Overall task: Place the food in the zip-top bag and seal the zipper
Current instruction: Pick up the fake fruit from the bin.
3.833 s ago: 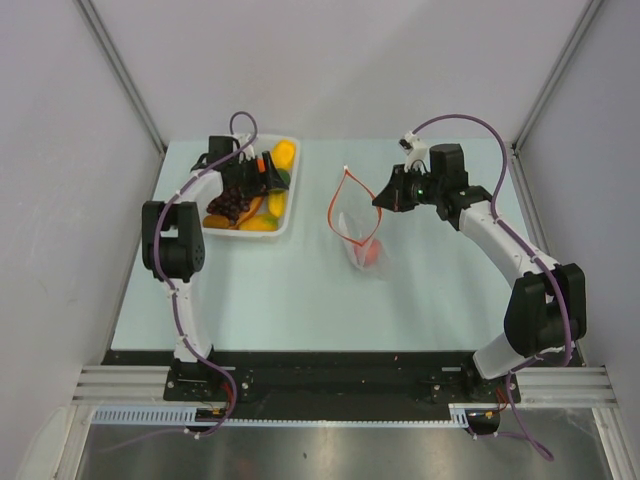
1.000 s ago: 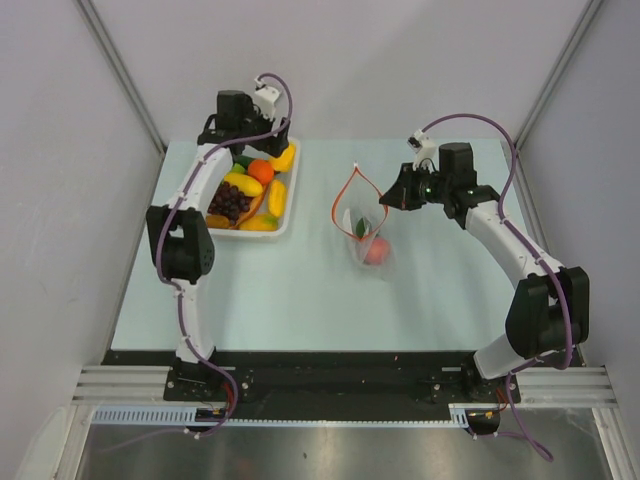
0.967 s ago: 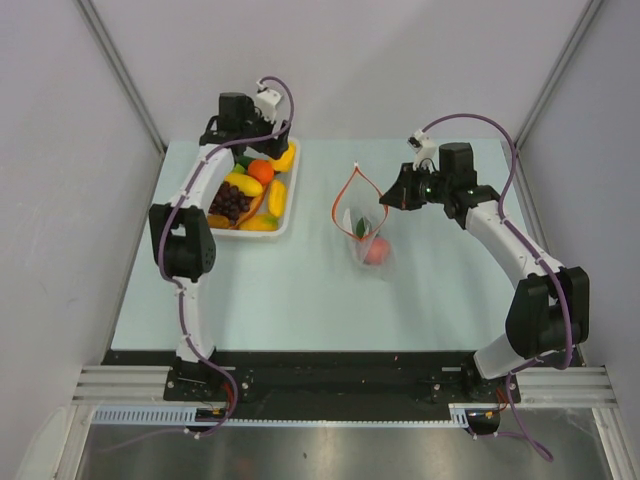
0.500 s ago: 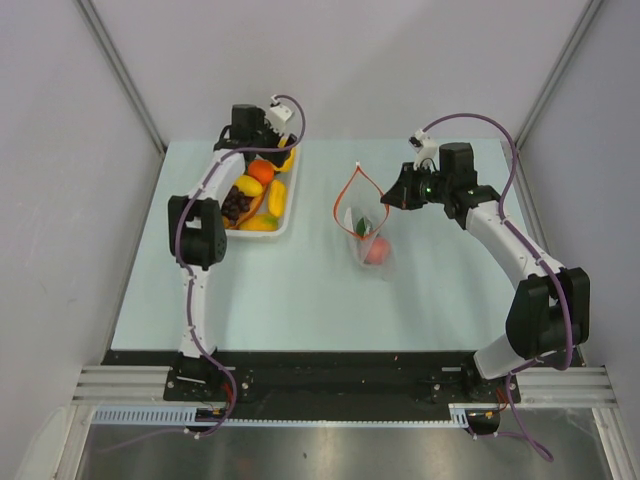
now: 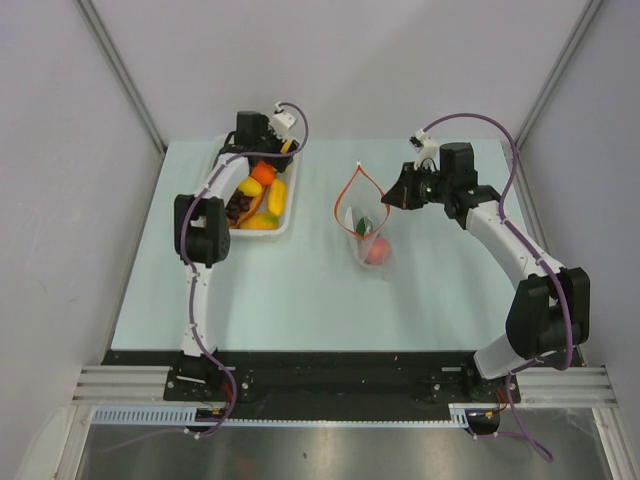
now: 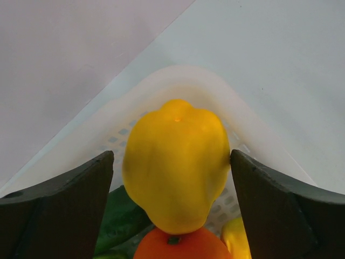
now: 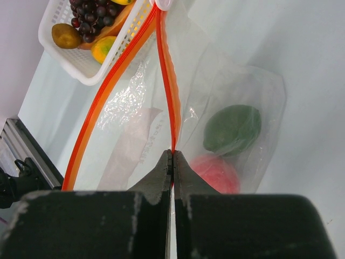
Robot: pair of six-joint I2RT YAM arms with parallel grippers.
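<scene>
The left gripper (image 6: 171, 159), fingers spread apart, straddled a yellow pepper (image 6: 178, 178) crowded into the white tray (image 6: 178, 81) corner, plain only from its wrist, while the right gripper (image 7: 172, 156) pinched the zip-top bag (image 7: 232, 81) by its zipper (image 7: 164, 70).

Lab test cell: plain grey walls (image 5: 350, 60), aluminium base rail (image 5: 340, 381), pale table (image 5: 300, 300)

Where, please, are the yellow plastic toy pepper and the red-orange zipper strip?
yellow plastic toy pepper (image 6: 178, 162): left wrist view, middle of its body.
red-orange zipper strip (image 7: 166, 81): right wrist view, midway along its straighter run.

Left end effector (image 6: 171, 156) has swung over the yellow pepper (image 6: 178, 172)
</scene>
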